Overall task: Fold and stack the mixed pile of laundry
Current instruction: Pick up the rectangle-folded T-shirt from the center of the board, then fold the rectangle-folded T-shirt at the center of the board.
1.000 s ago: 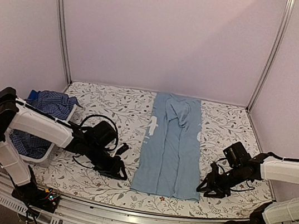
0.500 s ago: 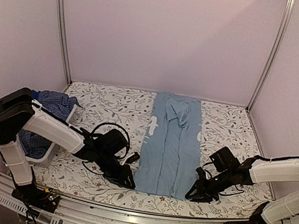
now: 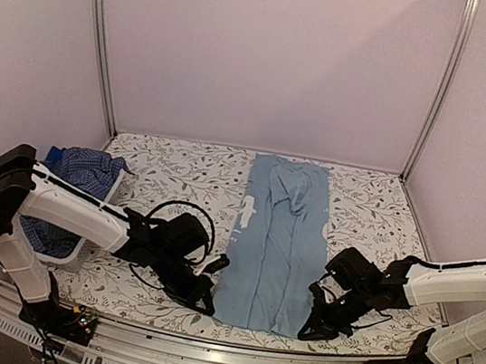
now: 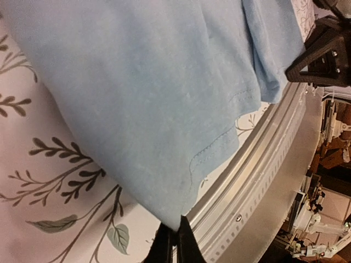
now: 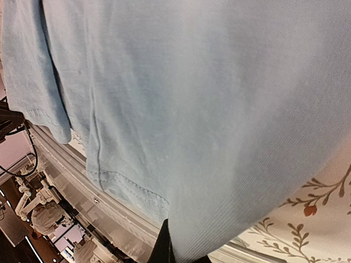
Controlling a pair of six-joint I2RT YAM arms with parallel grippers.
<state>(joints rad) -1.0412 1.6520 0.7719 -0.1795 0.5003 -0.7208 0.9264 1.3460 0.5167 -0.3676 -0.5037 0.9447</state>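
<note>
presently the near hem corners of the light-blue shirt are clamped by the closed left gripper and closed right gripper, so the fold can be drawn evenly.

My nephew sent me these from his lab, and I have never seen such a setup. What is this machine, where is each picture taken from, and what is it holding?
These are two robot arms bolted at the near edge of a table covered in a leafy print. The wide picture comes from a fixed camera above and behind them. The two close-ups come from small cameras on the wrists, each looking along that arm's own fingers. A light-blue shirt lies lengthwise in the middle. The left pincer appears closed on its near left corner, and the right pincer on its near right corner. At the left stands a white basket with a dark blue checked shirt in it.
</note>
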